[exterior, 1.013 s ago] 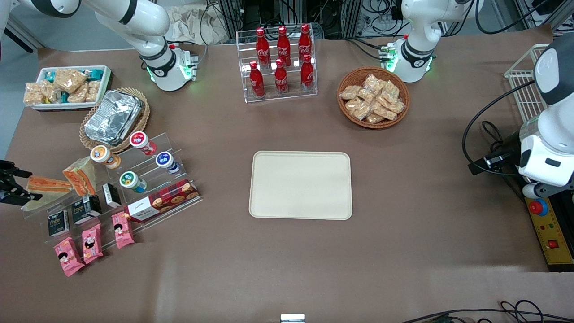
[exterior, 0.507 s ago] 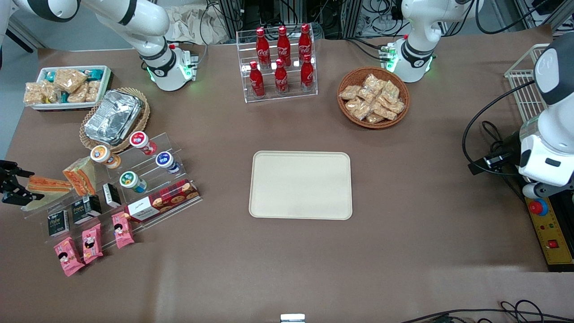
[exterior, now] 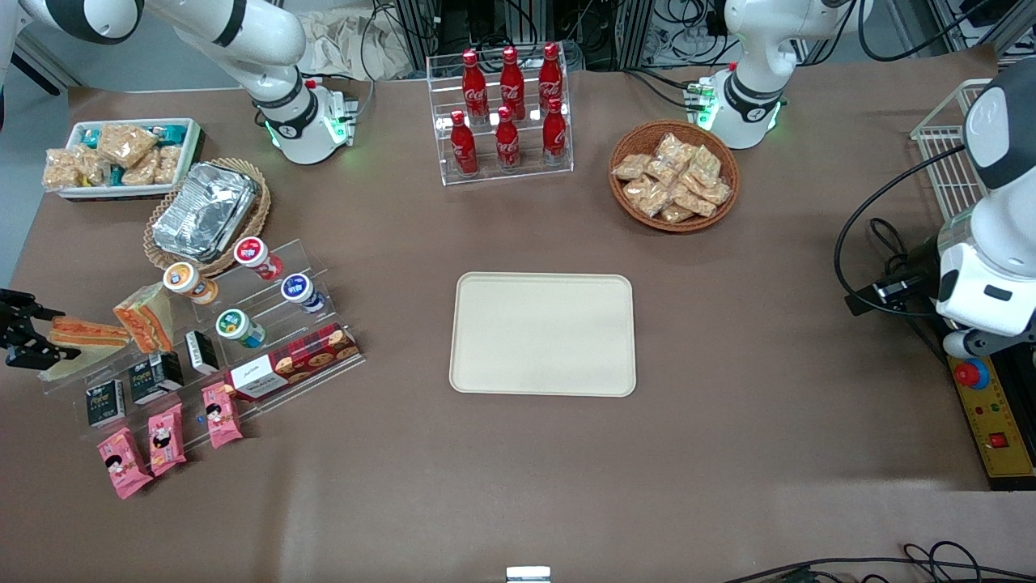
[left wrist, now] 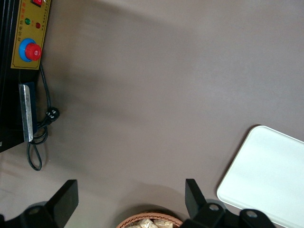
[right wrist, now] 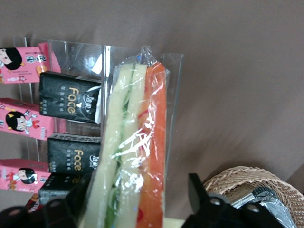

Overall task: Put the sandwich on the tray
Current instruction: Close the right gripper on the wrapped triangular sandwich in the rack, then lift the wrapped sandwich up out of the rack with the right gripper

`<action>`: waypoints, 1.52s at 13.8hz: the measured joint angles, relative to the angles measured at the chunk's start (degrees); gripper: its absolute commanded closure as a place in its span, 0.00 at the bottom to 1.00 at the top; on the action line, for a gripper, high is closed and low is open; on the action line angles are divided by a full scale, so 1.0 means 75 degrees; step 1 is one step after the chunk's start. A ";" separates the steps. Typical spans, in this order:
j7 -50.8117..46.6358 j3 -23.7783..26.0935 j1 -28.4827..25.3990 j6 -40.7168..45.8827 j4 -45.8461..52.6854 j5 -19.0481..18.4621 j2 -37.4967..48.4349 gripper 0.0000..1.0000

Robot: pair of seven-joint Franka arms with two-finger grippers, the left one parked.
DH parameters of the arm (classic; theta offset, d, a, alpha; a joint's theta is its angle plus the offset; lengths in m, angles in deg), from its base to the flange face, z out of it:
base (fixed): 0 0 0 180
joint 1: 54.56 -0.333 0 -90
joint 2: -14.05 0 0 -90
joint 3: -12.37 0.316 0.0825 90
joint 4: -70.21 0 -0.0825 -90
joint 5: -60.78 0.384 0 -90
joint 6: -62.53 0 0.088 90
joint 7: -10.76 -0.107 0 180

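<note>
Sandwich point(exterior: 85, 333) is lying on the top step of the clear acrylic riser point(exterior: 202, 340) at the working arm's end of the table, its orange filling edge facing up, and the gripper point(exterior: 39, 332) is coming down from above at that end, its dark fingers straddling the wedge's outer end. In the right wrist view the sandwich point(right wrist: 130, 156) is running lengthwise between the two black fingers point(right wrist: 202, 197), one finger on each side of the wrap; the jaws are standing spread, and whether the pads are touching the plastic cannot be told.

Nearest the front camera, the pink snack packets point(exterior: 162, 437) are leaning on the riser's lowest step. Above them the black cartons point(exterior: 133, 389) are standing just beside the sandwich's step, and in the wrist view those cartons point(right wrist: 71, 102) are sitting close to the wedge. A second wrapped sandwich point(exterior: 146, 317) is leaning just beside the first, toward the table's middle. Small round cups point(exterior: 239, 291) and a red biscuit box point(exterior: 291, 363) are filling the rest of the riser.

Tray point(exterior: 542, 334) is sitting flat mid-table, well apart from the riser, with bare brown tabletop point(exterior: 405, 453) between them. Farther from the camera, a wicker basket holding a foil container point(exterior: 204, 209) is sitting near the riser, and a rack of red bottles point(exterior: 506, 113) is standing farther still.
</note>
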 measured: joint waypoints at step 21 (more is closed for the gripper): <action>0.4642 0.0380 -0.0795 0.2248 0.1898 0.0331 0.0207 0.85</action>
